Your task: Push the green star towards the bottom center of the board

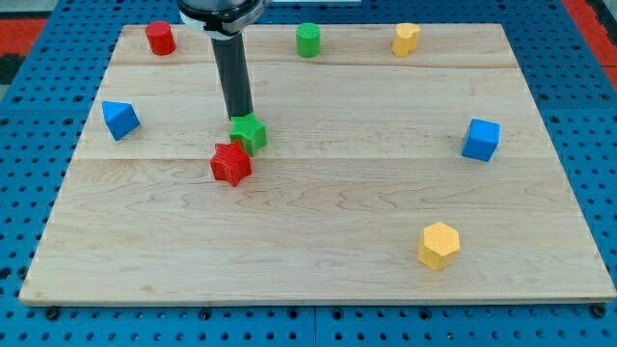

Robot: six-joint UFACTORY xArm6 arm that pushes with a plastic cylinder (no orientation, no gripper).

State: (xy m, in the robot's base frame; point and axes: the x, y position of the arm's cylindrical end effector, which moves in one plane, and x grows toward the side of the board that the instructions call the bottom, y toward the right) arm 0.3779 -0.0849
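The green star lies left of the board's middle. A red star touches it at its lower left. My tip stands right at the green star's top edge, touching or nearly touching it. The dark rod rises from there to the view's top.
A wooden board sits on a blue pegboard table. A red cylinder, a green cylinder and a yellow block line the top edge. A blue block lies at the left, a blue cube at the right, a yellow hexagon at the lower right.
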